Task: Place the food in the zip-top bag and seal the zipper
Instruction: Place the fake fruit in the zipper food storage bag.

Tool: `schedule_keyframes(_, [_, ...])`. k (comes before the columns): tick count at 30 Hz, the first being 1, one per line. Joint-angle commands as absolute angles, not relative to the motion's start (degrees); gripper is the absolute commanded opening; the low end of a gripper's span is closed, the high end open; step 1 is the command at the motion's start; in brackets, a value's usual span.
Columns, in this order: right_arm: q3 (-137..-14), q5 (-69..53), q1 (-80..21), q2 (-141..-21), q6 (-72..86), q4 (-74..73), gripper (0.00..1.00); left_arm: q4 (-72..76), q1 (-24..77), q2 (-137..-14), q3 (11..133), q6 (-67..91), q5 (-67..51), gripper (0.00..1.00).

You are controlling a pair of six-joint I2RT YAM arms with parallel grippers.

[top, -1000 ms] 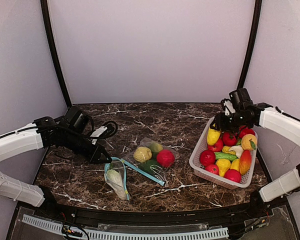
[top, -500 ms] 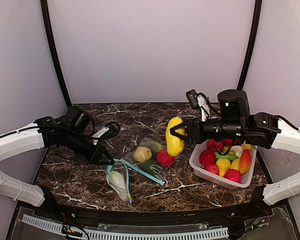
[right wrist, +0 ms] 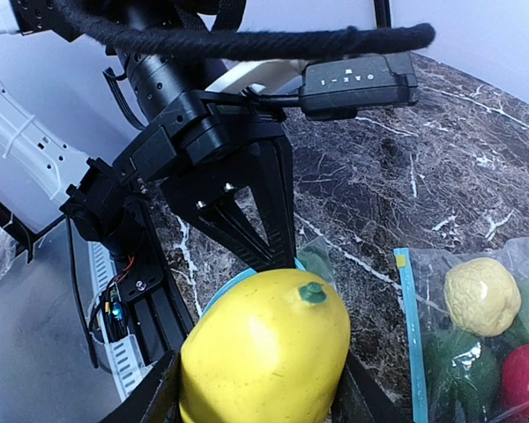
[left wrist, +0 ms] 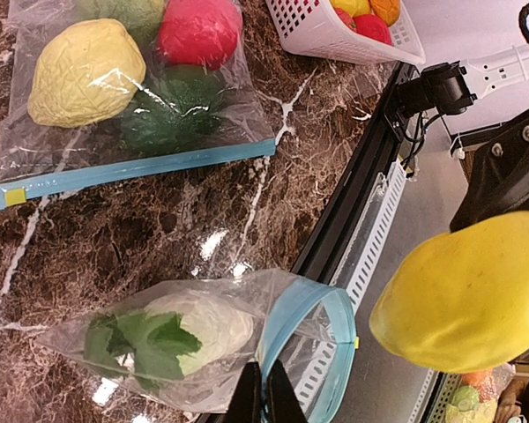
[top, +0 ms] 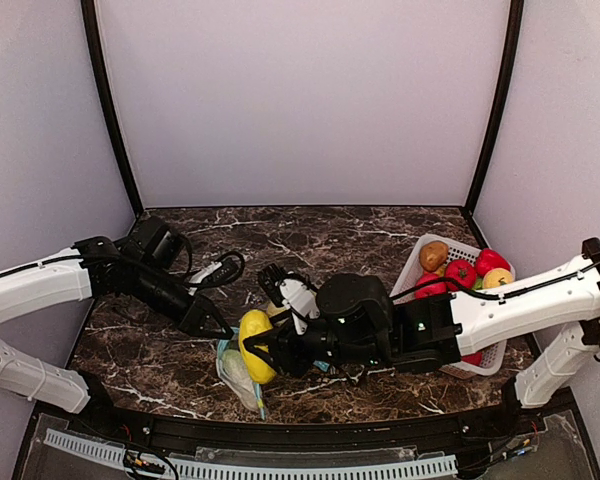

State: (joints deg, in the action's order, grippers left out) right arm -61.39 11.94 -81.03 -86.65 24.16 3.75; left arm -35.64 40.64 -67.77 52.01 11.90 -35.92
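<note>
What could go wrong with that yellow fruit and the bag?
The yellow fruit in the right gripper may snag the open bag, pinched at one spot on its rim by the left gripper, and tug it free. The bag mouth is by the table edge, so a missed fruit might roll off.

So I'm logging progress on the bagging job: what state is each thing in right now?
Clear zip-top bag with blue rim: mouth open, held up by its rim
Left tool: shut on that bag's rim
White leafy toy vegetable: inside the open bag
Yellow plastic toy fruit: in the air by the open mouth, not inside
Right tool: shut on the yellow fruit
Second clear filled bag: zipper looks closed
White slotted plastic basket: holds several pieces
</note>
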Motion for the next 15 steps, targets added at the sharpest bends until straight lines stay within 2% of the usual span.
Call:
schedule_keyframes(1, [-65.51, 18.74, -83.38, -89.99, 20.98, 9.49, 0.28, -35.33, 40.52, -67.1, 50.43, 12.16, -38.22, 0.01])
schedule_keyframes(8, [-69.65, 20.83, -84.6, -95.7, 17.59, 10.08, 0.28, -35.68, 40.52, -66.34, 49.93, 12.12, -38.14, 0.01])
schedule_keyframes(15, [-71.51, 22.35, -85.33, -98.59, 17.9, 4.67, 0.28, -35.89, 40.52, -65.82, 50.07, 12.04, -37.88, 0.01])
